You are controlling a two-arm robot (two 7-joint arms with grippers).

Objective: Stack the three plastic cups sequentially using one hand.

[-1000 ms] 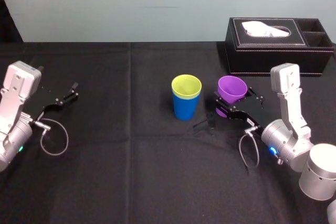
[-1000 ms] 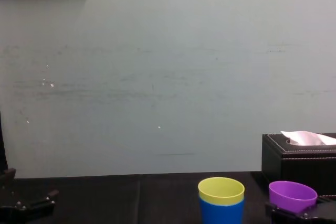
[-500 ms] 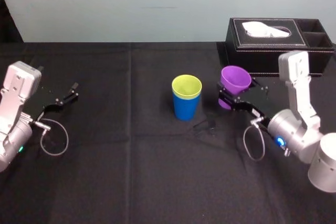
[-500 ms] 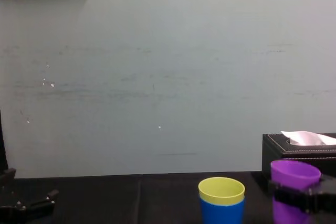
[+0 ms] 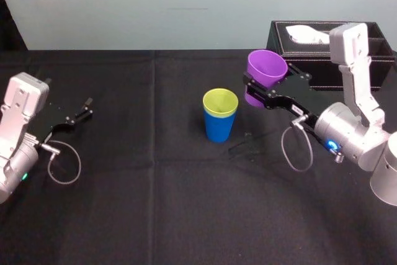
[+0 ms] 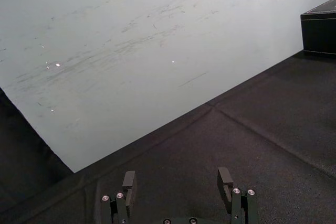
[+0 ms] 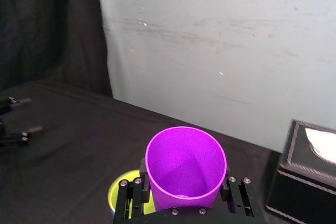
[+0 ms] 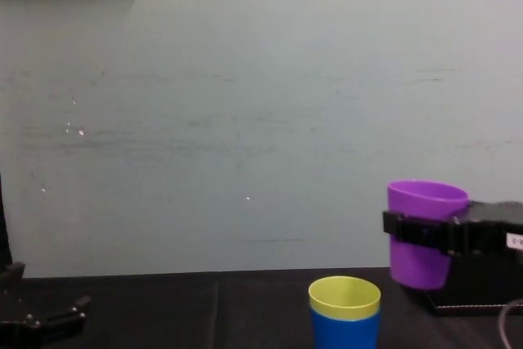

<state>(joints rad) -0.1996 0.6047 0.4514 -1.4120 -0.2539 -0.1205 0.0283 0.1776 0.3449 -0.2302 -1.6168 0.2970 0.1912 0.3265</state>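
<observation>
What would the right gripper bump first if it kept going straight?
Probably nothing soon: the right gripper, holding the purple cup, points above the yellow-green cup toward the wall. Depth unclear.

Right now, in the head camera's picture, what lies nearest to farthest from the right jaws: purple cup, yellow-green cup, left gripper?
1. Purple cup: gripped inside the right gripper, between its jaws, up in the air.
2. Yellow-green cup: nested in the blue cup, below and to that gripper's left.
3. Left gripper: parked, jaws open, far over on the robot's left.
</observation>
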